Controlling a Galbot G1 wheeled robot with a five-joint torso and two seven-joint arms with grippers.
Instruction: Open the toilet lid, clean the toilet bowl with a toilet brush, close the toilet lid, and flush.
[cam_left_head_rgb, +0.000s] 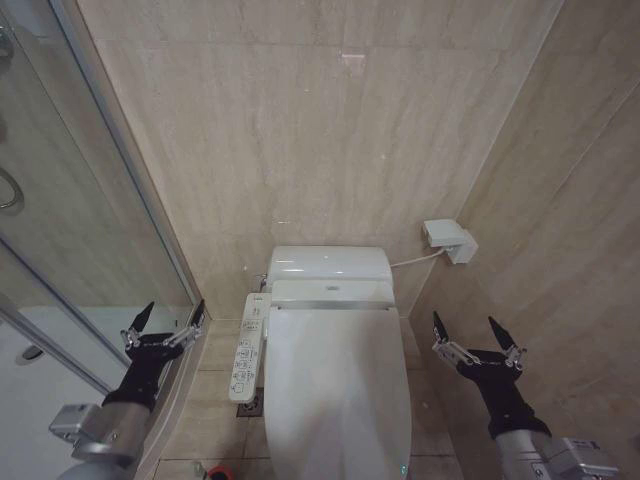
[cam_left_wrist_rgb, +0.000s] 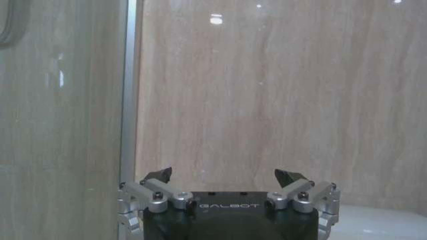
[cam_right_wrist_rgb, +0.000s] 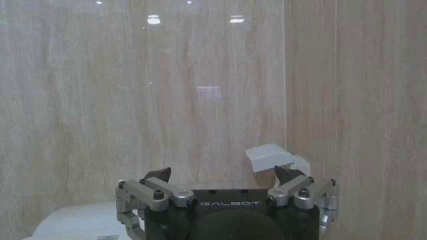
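Observation:
The toilet lid is a glossy white oval lying shut over the toilet in the middle of the head view. It covers the toilet bowl, which is hidden. The toilet brush is partly in view at the bottom edge, left of the toilet. My left gripper hovers open to the left of the toilet, near the shower glass, with nothing between its fingers. To the right of the toilet, at about the same height, my right gripper is also open and holds nothing. Each wrist view has its own gripper open before the beige wall: the left gripper and the right gripper.
A white tank sits behind the lid. A button panel juts from the toilet's left side, over a floor drain. The shower's glass door is on the left. A white wall box is on the right wall.

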